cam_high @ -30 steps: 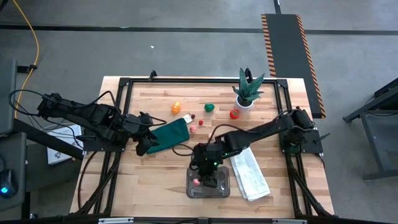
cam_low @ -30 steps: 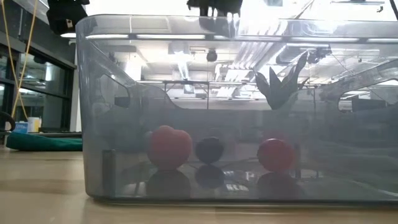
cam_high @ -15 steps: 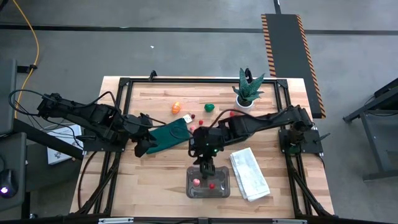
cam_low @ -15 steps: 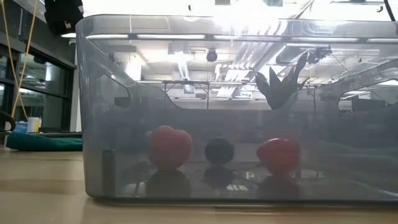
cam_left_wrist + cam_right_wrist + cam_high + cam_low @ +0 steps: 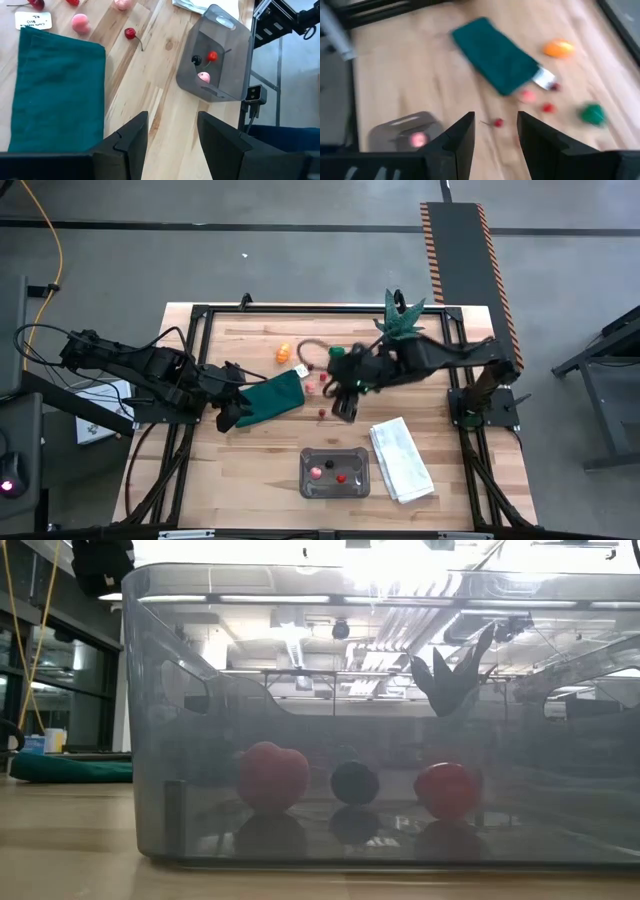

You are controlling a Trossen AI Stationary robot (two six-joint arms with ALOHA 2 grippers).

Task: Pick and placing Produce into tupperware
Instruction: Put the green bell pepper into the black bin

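surface [image 5: 250,450]: pale wood planks, matt | tupperware [image 5: 309,488]: clear greyish plastic, glossy | cloth [image 5: 55,95]: dark green, woven, matt

A lab or workshop: grey concrete floor [image 5: 300,260], hazard-striped ramp [image 5: 465,270], ceiling strip lights [image 5: 330,598].

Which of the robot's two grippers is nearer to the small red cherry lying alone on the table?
Right. The right gripper hovers high above the cherry, while the left gripper sits farther off, across the green cloth.

Grey floor [image 5: 300,260], bright ceiling lights [image 5: 380,555]
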